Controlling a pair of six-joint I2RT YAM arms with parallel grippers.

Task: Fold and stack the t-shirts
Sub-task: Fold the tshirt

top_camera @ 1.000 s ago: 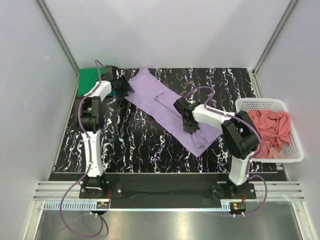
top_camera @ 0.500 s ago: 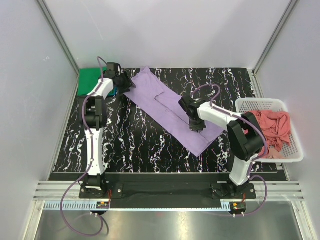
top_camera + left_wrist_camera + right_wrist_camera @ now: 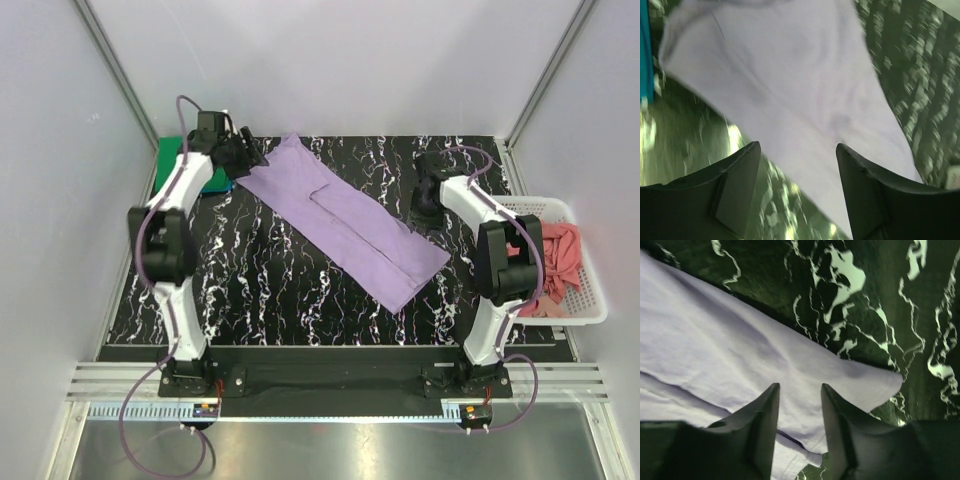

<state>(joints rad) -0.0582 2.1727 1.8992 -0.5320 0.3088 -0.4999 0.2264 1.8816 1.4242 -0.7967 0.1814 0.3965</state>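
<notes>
Black marbled table point(image 3: 270, 290) pictured from above. Light purple t-shirt point(image 3: 350, 215), folded to long strip, laid flat across table centre, running 11 to 4 o'clock. White basket point(image 3: 570, 318) set at 3 o'clock edge, salmon pink t-shirt point(image 3: 560, 250) heaped inside. Green t-shirt point(image 3: 172, 155) placed at 10 o'clock corner. Left gripper point(image 3: 796, 150) held over strip's 11 o'clock end, jaws apart, nothing clamped. Right gripper point(image 3: 800, 387) poised at 2 o'clock by strip's edge, jaws parted, empty.

left arm point(image 3: 182, 310), right arm point(image 3: 483, 335): white links, black joints | cables point(image 3: 124, 412): purple | fingers point(image 3: 760, 430): dark, seemingly matte
</notes>
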